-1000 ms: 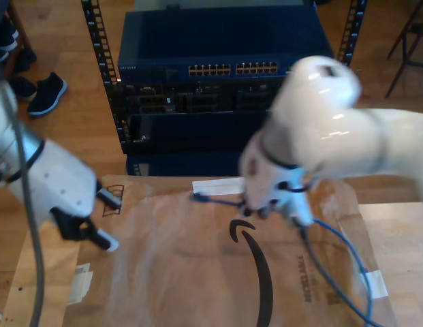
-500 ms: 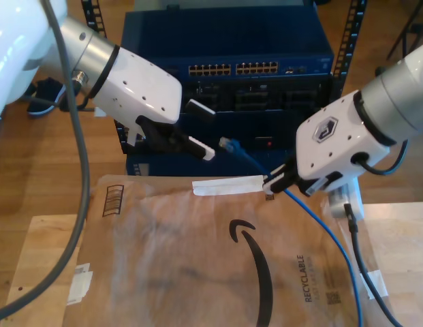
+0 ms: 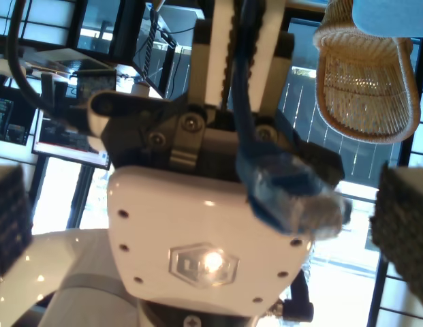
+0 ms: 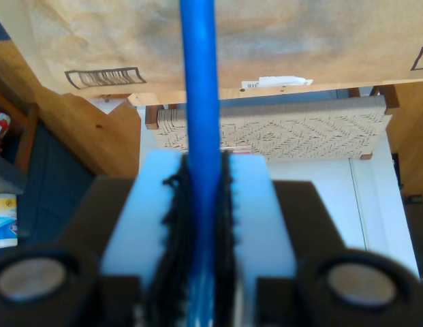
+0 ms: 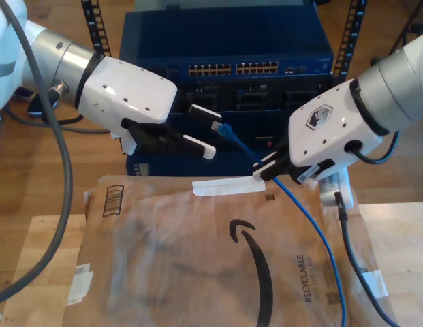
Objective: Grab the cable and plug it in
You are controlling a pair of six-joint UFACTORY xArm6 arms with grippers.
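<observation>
Brown paper sheet [image 5: 197,266] nearest, over wooden table [image 5: 402,238]. Cable [image 5: 310,225] rises from near right of exterior view to my second gripper [image 5: 264,170], jaws clamped on it. Plug end [image 5: 223,128] reaches my first gripper [image 5: 206,129], jaws apart around it. Blue network rack [image 5: 225,61] behind.

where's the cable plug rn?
The plug hangs mid-air in the exterior view's centre, between my first gripper and my second gripper, before the blue rack.
</observation>
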